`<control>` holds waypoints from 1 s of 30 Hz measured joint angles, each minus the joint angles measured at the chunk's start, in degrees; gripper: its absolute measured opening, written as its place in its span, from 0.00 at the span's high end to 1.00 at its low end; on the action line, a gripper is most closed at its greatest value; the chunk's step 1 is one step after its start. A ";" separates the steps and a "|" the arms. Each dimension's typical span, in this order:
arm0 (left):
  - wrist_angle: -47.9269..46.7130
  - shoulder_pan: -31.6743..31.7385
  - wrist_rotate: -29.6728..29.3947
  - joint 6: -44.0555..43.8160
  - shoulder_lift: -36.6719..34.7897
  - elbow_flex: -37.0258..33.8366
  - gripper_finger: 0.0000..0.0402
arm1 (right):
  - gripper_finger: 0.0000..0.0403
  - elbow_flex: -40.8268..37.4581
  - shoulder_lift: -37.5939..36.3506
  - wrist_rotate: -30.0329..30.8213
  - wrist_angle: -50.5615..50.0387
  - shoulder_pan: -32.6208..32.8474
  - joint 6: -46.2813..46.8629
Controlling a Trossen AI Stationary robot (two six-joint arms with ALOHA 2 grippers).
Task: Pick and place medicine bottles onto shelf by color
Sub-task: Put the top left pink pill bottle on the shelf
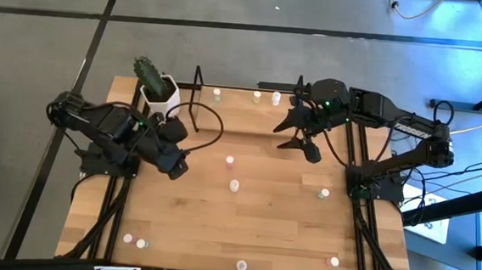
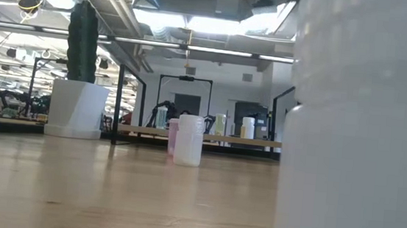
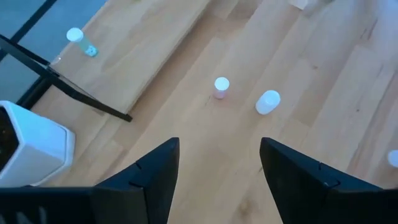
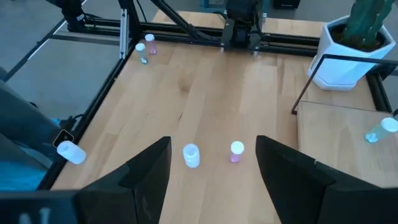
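Note:
Small whitish medicine bottles stand scattered on the wooden table. A pink-bodied bottle (image 1: 229, 161) and a white one (image 1: 234, 186) are near the middle, a green-bodied one (image 1: 324, 193) is to the right, and several more (image 1: 141, 244) are along the near edge. The black wire shelf (image 1: 226, 108) with its wooden floor sits at the far edge and carries three bottles (image 1: 257, 94). My left gripper (image 1: 175, 166) hovers open above the table, left of the middle pair (image 3: 221, 87). My right gripper (image 1: 285, 132) hovers open near the shelf's right end, looking down at the same pair (image 4: 237, 151).
A white hexagonal pot with a cactus (image 1: 159, 93) stands at the shelf's left end. Black rails (image 1: 359, 203) run along both table sides. One bottle (image 2: 356, 142) stands very close to the low camera and blocks its right side. Bare wood lies between the middle bottles and the near edge.

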 joint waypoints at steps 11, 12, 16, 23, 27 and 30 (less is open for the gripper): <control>-0.03 -3.49 -1.77 -4.26 0.00 0.00 0.46 | 0.41 0.02 6.98 5.59 4.05 2.36 -3.10; -0.07 -3.74 -2.09 -4.52 0.00 0.00 0.46 | 0.41 0.02 7.93 6.42 4.87 2.65 -3.14; -0.33 -4.14 -4.01 -5.47 0.00 0.00 0.46 | 0.41 0.02 12.19 6.91 7.18 3.33 -4.58; -0.35 -4.14 -4.23 -5.49 0.00 0.00 0.46 | 0.41 0.02 20.85 6.91 11.71 3.68 -9.01; -0.35 -4.14 -4.23 -5.48 0.00 0.00 0.46 | 0.41 0.02 25.85 7.01 15.64 3.65 -10.66; -0.35 -4.11 -4.23 -5.47 0.00 0.00 0.46 | 0.41 0.02 28.78 7.00 17.43 3.85 -12.28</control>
